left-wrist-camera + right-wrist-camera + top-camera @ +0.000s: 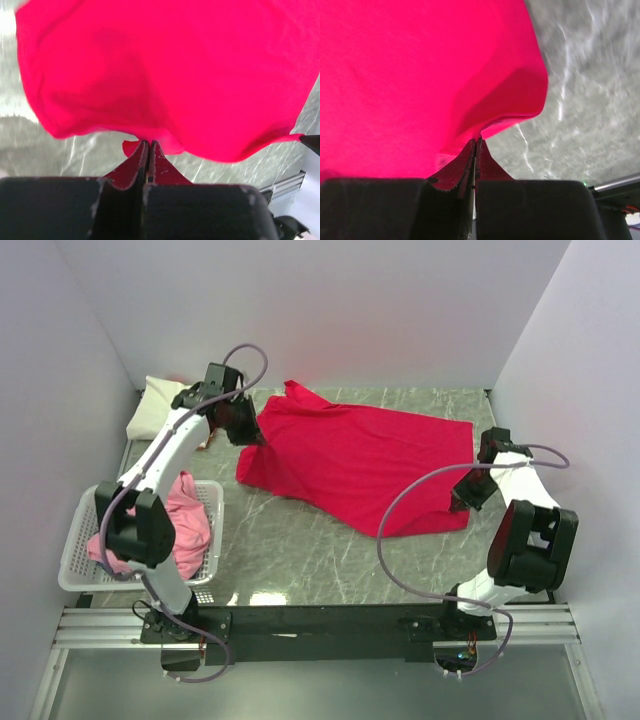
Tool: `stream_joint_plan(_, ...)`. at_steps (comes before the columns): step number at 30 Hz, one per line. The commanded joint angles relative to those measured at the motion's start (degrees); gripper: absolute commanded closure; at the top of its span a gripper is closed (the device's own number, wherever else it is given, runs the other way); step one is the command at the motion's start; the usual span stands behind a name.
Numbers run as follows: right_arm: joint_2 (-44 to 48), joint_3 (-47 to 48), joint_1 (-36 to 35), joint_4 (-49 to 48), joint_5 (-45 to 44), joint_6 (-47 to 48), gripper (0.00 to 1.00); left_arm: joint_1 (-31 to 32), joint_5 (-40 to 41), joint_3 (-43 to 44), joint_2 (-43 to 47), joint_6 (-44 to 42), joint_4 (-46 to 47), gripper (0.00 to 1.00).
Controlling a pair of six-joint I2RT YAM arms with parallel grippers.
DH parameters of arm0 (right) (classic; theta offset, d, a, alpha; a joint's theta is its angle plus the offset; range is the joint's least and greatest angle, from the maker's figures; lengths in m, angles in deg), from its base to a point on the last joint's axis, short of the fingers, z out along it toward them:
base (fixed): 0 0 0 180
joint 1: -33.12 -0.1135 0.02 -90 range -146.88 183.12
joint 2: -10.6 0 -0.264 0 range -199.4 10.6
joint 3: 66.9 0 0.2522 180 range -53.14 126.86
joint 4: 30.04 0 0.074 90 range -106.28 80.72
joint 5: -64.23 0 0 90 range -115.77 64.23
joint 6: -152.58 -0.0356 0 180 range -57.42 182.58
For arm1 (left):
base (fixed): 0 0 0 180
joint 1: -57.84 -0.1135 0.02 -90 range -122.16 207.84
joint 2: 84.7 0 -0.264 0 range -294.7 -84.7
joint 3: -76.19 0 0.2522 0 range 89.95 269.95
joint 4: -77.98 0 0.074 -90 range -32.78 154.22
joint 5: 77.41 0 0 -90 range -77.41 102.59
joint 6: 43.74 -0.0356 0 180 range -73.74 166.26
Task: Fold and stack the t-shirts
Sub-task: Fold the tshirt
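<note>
Here, crimson t-shirt (pixel 360 465) spread across the middle of a grey marbled table (pixel 290 550), left gripper (pixel 149 147) pinched tight on its left edge, right gripper (pixel 476 142) pinched tight on its near right corner, pink t-shirts (pixel 190 520) heaped in a white basket (pixel 72 555) near left, cream t-shirt (pixel 155 405) far left.
</note>
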Motion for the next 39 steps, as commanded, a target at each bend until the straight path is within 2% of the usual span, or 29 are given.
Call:
stream_joint_plan(1, -3.1, 6.3, 0.2, -0.2, -0.3, -0.2, 1.0, -1.0, -1.8, 7.1, -5.1, -2.3, -0.2, 0.99)
stream_joint_plan(6, -8.0, 13.5, 0.4, 1.1, -0.6, -0.9, 1.0, -3.0, -4.3, 15.3, -12.7, -2.6, -0.2, 0.99)
stream_joint_plan(12, -12.5, 18.5, 0.6, 2.6, -1.9, -1.4, 1.0, -5.5, -8.3, 20.7, -17.8, -1.5, 1.4, 0.99)
stream_joint_plan(24, -15.6, 24.2, 1.8, 3.9, -3.1, -2.0, 1.0, -8.2, -12.2, 25.2, -22.1, 0.7, 4.1, 0.99)
stream_joint_plan(39, -18.3, 24.7, 3.0, 3.1, -3.7, -1.7, 1.0, -9.2, -14.8, 26.2, -26.5, 0.9, 6.3, 1.0)
